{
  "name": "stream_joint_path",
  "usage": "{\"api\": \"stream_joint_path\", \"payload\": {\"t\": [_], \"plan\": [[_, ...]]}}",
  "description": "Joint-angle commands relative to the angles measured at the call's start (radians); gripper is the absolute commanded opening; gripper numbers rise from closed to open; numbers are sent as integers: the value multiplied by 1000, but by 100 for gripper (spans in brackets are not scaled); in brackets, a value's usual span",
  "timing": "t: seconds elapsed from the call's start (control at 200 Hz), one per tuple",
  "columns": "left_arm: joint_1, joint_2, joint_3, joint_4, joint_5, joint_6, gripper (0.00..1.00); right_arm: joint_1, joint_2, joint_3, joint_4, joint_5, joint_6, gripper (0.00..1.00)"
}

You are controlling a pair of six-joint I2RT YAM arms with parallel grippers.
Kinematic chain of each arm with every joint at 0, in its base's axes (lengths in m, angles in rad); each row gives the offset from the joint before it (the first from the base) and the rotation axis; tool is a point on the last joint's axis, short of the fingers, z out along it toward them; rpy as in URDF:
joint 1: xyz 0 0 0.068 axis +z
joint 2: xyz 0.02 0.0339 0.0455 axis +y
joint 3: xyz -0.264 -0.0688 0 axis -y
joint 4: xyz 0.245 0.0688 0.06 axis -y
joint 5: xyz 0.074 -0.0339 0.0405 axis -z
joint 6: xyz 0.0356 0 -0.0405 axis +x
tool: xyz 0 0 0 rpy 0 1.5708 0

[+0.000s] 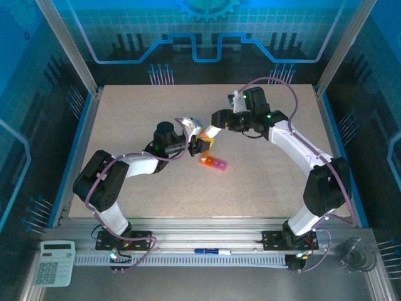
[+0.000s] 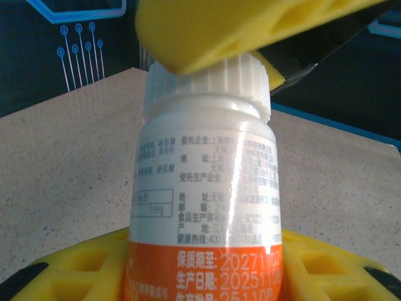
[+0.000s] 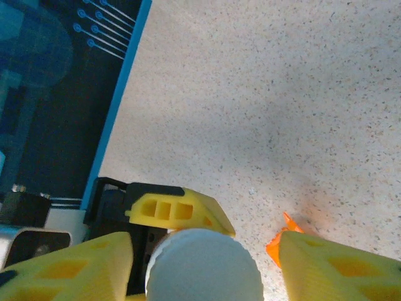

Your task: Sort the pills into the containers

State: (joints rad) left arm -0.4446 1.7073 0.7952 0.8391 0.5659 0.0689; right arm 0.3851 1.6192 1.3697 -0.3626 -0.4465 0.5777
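Observation:
The containers (image 1: 213, 163), a short strip with one orange and some pink compartments, lie on the table just in front of both grippers. Its orange end (image 3: 277, 244) peeks out beside my right finger. My left gripper (image 1: 199, 146) is shut on a white pill bottle (image 2: 203, 182) with an orange label band, held upright between the yellow fingers (image 2: 81, 273). My right gripper (image 1: 217, 122) hangs over the bottle's ribbed white cap (image 3: 203, 266). Its fingers (image 3: 338, 269) straddle the cap with a gap on the right side. No loose pills show.
The speckled tabletop (image 1: 138, 119) spreads wide around the arms, bounded by a blue rim (image 3: 119, 113) at its edges. A pen (image 1: 212, 252) lies on the front rail below the table, and a calculator lies off the rail to its left.

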Motion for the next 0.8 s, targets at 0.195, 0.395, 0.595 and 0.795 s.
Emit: {"api": "stream_joint_path", "payload": {"t": [0.195, 0.395, 0.595, 0.795], "plan": [[-4, -23, 10, 105, 55, -34, 0, -75, -102, 10, 54, -127, -71, 81], [-3, -11, 6, 189, 106, -108, 0, -110, -98, 12, 69, -287, -205, 84], [-2, -2, 7, 258, 123, -172, 0, -106, -60, 34, 30, -325, -241, 84], [-2, -2, 15, 258, 131, -180, 0, -79, -42, 35, 29, -336, -246, 83]]}}
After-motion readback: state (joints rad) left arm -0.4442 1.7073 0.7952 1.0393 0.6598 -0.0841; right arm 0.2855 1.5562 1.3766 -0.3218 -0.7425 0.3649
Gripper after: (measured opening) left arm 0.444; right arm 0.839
